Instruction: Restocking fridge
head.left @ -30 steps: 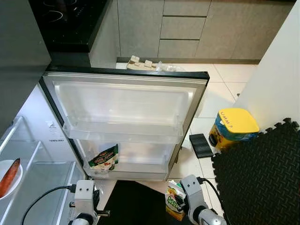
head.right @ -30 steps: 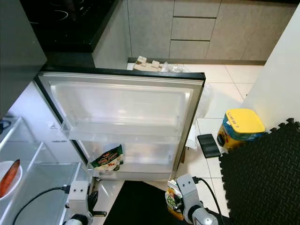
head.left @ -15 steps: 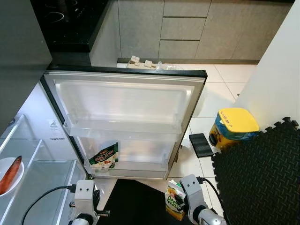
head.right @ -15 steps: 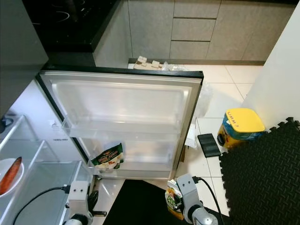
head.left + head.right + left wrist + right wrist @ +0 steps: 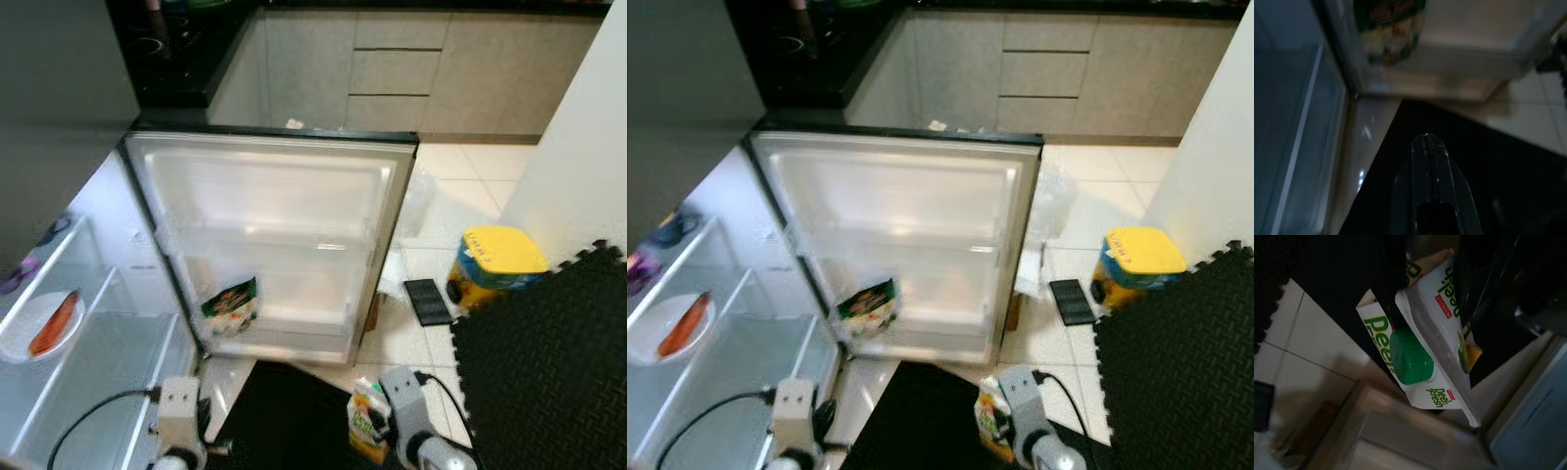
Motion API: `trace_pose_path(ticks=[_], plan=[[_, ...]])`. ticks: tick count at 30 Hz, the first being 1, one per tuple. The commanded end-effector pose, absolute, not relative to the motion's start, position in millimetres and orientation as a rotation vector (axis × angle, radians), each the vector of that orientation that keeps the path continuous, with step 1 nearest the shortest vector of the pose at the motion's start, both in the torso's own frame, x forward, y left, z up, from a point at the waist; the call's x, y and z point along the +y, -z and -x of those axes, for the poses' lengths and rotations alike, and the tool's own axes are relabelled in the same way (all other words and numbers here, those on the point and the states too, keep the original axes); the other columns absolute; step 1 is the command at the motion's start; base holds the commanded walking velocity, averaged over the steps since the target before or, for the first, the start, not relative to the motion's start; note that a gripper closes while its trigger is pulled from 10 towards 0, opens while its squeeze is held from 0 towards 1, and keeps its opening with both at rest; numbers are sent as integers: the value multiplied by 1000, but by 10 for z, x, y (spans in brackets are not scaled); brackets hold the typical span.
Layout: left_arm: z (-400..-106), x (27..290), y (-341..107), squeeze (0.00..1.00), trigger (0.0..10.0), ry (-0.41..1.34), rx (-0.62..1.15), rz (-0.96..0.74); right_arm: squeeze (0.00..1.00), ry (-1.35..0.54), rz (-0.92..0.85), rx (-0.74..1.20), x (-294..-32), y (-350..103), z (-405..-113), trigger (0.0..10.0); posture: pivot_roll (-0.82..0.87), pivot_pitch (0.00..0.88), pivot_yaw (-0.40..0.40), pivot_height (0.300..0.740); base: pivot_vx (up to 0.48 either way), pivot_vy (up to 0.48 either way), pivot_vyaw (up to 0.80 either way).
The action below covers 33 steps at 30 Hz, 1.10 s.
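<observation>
A white and green juice carton [image 5: 1422, 340] with a green screw cap is clamped in my right gripper [image 5: 1447, 281], low at my right side over the dark mat [image 5: 294, 411]; the same carton [image 5: 364, 427] sits beside the right wrist. My left gripper [image 5: 1426, 139] hangs low on the left with its black fingers pressed together and nothing in them. Ahead, the fridge door [image 5: 274, 215] stands wide open. A green snack packet [image 5: 229, 305] leans in its lower door shelf. To the left, a white plate [image 5: 22, 338] with an orange piece of food rests on a glass shelf inside the fridge.
A yellow-lidded bin [image 5: 500, 262] and a small flat black object [image 5: 426, 301] sit on the tiled floor to the right. A black foam mat [image 5: 554, 362] covers the floor at right. Grey cabinets [image 5: 392, 73] and a dark countertop [image 5: 171, 54] lie behind the door.
The whole picture has shifted and blurred, so the camera has moved; more of the fridge's inside shows on the left. Both grippers hold as before.
</observation>
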State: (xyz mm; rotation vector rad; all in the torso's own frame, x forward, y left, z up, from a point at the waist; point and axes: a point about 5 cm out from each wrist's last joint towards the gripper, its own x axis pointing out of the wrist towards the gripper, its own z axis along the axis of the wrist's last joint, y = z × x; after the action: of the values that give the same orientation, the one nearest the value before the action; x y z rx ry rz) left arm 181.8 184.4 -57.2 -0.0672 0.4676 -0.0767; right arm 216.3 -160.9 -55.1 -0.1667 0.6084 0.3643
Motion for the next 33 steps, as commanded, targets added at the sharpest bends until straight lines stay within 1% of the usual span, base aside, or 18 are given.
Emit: trace_pose_path(ticks=[1, 19, 33], plan=[[-1834, 1840, 567, 0, 10000, 85, 468, 61, 0, -362, 156, 628, -1591, 589, -2110, 10000, -53, 76, -55, 729, -322, 0, 0], [-1845, 1851, 566, 0, 10000, 79, 472, 52, 0, -360, 155, 629, -1597, 591, -2106, 10000, -53, 79, -53, 729, -18, 0, 0], [-1873, 1804, 556, 0, 10000, 111, 471, 27, 0, -357, 157, 628, -1611, 589, -2107, 10000, -55, 81, -51, 729, 0, 0, 0]])
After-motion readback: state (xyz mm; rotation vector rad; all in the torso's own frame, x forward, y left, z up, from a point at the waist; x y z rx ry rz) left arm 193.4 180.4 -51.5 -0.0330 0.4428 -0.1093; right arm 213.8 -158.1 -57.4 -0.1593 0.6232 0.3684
